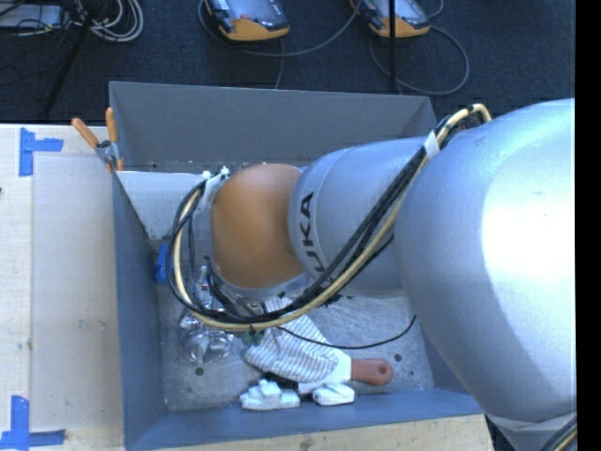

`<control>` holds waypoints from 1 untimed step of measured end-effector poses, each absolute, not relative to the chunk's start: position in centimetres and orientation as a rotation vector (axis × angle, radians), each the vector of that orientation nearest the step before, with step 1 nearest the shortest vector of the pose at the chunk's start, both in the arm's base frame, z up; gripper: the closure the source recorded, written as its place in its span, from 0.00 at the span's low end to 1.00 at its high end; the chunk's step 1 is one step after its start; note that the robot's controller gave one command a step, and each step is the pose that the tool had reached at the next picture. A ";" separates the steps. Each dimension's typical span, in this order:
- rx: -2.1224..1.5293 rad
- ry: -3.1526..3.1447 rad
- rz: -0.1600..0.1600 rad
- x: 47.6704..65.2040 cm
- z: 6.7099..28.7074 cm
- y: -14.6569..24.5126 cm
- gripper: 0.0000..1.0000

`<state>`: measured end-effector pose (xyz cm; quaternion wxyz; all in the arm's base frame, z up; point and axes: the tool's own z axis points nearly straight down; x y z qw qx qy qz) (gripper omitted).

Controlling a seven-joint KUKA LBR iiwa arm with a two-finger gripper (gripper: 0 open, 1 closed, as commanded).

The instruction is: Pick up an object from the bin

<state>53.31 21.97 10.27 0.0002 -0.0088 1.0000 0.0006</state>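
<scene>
The gripper (203, 338) is hanging low at the left of the bin (139, 346); apart or together, I cannot tell. The striped doll (299, 357) is lying just right of it, stretching left-right along the near wall.

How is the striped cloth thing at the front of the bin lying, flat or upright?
Flat. The striped cloth thing sprawls sideways on the bin floor, just to the right of the gripper.

Brightly lit from above. Washed-out glare on the arm (512, 242), soft sheen on its orange cover (249, 224). Much dimmer inside the bin (272, 120), shaded beneath the arm. Dark behind the bin's far wall.
</scene>
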 end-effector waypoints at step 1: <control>-0.026 3.142 0.000 53.4 11.5 22.0 1.00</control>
